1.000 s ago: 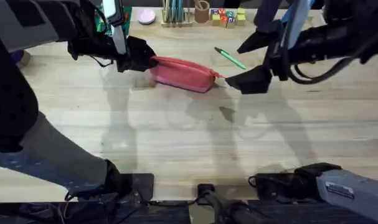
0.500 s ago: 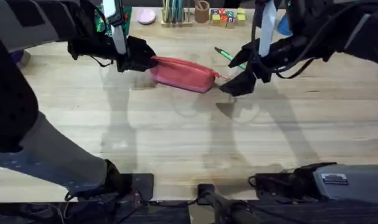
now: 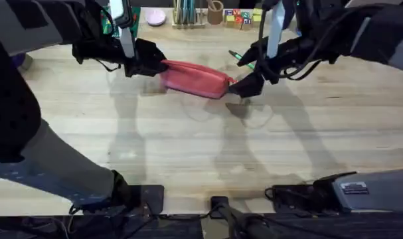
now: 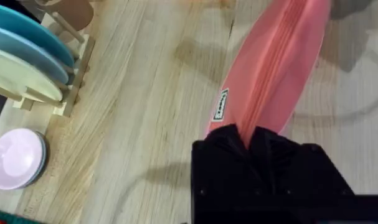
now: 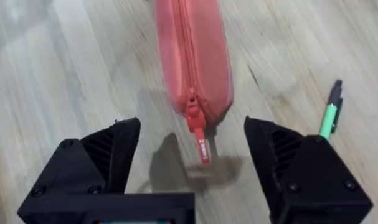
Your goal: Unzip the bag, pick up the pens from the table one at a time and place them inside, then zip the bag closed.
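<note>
Bag on table, still zipped. Left gripper fingers pinch its end; right gripper fingers wide, straddling the pull tab. Pen not yet loaded.

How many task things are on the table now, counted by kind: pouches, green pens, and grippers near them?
Pink pouch: 1
Green pens: 1 visible
Grippers: 2, the left gripper shut on the pouch end, the right gripper open at the zipper pull
Total: 4
</note>
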Robot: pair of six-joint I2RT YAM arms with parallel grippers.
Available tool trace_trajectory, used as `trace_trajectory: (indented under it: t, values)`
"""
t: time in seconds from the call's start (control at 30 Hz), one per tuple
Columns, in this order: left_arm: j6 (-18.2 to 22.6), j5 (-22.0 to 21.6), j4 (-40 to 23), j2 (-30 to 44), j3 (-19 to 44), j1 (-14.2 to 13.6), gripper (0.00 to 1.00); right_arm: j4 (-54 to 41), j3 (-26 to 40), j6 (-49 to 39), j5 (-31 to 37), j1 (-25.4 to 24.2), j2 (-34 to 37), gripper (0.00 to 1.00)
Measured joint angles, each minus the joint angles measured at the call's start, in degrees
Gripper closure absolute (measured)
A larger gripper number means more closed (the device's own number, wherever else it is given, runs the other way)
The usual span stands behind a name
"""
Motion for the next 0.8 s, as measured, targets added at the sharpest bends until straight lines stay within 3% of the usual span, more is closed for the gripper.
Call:
trace_trajectory:
  t: [0.8]
  values:
    - [0.00, -0.02, 0.00, 0.01, 0.00, 0.00, 0.959, 3.18, 0.00, 0.00, -0.39, 0.86, 5.36, 0.006]
